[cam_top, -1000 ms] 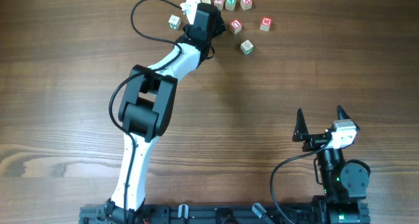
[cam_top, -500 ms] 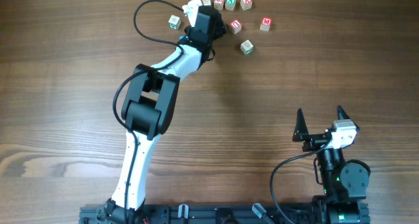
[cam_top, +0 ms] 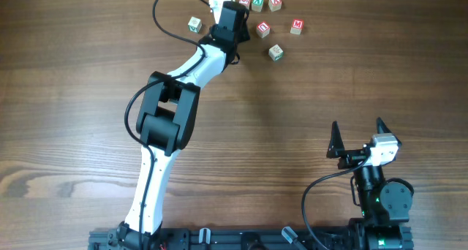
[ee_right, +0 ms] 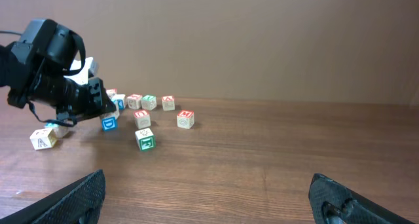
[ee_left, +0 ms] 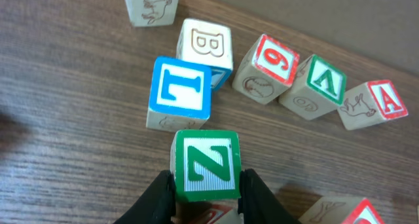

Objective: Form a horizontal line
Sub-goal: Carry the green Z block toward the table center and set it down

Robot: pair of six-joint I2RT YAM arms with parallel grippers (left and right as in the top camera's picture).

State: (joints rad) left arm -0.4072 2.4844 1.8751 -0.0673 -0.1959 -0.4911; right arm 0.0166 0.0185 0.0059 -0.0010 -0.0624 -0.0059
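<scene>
In the left wrist view my left gripper (ee_left: 206, 185) is shut on the green "N" cube (ee_left: 205, 164), with a black finger pressed against each side. A red-edged face shows just below the cube. Seen from overhead, the left gripper (cam_top: 234, 17) hides that cube at the far edge of the table. The red "M" cube (cam_top: 296, 25) lies to its right, and the red arch-letter cube (cam_top: 263, 28) sits between them. My right gripper (cam_top: 358, 137) rests open and empty at the near right.
A blue-letter cube (ee_left: 180, 93), a "B" cube (ee_left: 205, 47), a red-digit cube (ee_left: 268, 67), a green-letter cube (ee_left: 317, 83) and a red "A" cube (ee_left: 373, 105) crowd just beyond the held cube. Two more cubes (cam_top: 276, 52) (cam_top: 194, 23) lie apart.
The left gripper's jaws have closed onto the green "N" cube, and the arm has edged slightly toward the far row. The right arm has not moved.
</scene>
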